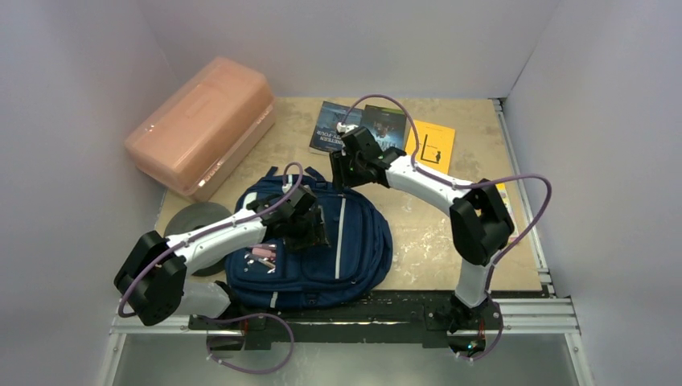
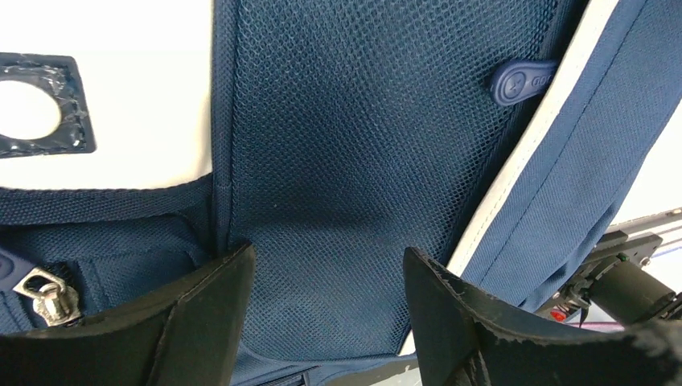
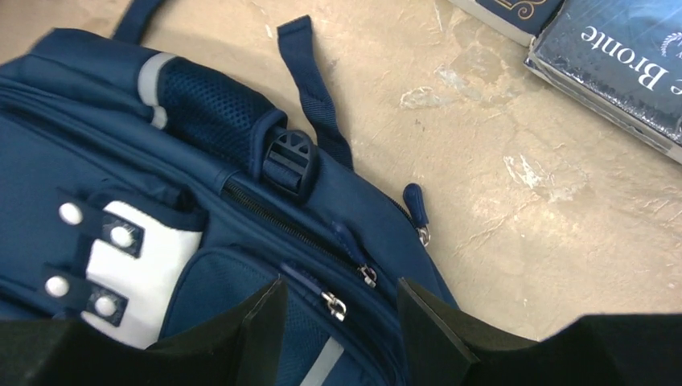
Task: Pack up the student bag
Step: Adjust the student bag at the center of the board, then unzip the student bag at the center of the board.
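Top external view: student bag (image 1: 354, 241) flat on the surface (image 1: 450, 233), books (image 1: 378, 125) behind. Left end effector (image 2: 326, 265) and right end effector (image 3: 342, 293) hover released over it, likely seeking zips (image 3: 367, 276).

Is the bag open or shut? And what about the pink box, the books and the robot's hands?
student bag: lying flat, front up; zips in view look shut.
left gripper: open, empty, over the bag.
right gripper: open, empty, over the bag's top end.
pink box: lid shut.
dark books: shut, lying flat.
yellow book: shut, lying flat.
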Controlling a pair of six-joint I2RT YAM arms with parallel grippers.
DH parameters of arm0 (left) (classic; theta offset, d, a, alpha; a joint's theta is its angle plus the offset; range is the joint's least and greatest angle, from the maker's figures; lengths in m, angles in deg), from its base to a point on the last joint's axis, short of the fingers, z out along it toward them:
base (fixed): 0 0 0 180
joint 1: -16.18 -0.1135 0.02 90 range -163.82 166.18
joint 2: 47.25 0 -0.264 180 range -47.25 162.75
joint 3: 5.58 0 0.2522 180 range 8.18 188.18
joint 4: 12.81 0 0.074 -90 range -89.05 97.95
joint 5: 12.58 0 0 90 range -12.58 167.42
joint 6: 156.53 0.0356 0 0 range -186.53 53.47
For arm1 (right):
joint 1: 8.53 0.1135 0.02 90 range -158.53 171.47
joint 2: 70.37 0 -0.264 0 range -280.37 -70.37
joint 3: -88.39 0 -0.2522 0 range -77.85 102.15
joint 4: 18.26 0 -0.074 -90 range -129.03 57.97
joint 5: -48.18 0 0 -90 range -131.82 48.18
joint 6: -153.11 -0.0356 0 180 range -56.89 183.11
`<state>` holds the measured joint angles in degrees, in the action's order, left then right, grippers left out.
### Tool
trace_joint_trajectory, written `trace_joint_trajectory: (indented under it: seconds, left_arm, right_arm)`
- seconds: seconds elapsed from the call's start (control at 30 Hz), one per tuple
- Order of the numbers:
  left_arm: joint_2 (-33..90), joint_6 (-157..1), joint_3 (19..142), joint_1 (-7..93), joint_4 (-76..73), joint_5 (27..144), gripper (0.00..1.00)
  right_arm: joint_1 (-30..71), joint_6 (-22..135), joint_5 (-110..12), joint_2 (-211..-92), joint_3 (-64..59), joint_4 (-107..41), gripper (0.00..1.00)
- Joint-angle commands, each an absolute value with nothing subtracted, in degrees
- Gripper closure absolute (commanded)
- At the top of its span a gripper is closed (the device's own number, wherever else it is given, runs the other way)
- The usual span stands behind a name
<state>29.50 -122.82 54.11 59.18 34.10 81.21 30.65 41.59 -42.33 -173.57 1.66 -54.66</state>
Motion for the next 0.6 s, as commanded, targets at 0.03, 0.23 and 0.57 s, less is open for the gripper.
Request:
trace_joint_trajectory:
  seconds: [0.03,0.23,0.57]
  left_arm:
    - [30.16,-119.96,50.84,58.79,28.47,86.42,0.33]
    - [30.43,-118.92,48.79,58.43,26.21,88.16,0.34]
    - [29.19,-118.82,45.83,55.8,23.26,90.56,0.34]
  right_arm:
    - [31.75,44.62,-37.8,-178.37,9.96,-57.85,0.48]
    - [34.1,45.68,-32.67,-184.63,14.49,-60.68,0.54]
    - [36.39,42.2,-21.9,-186.43,13.18,-59.62,0.92]
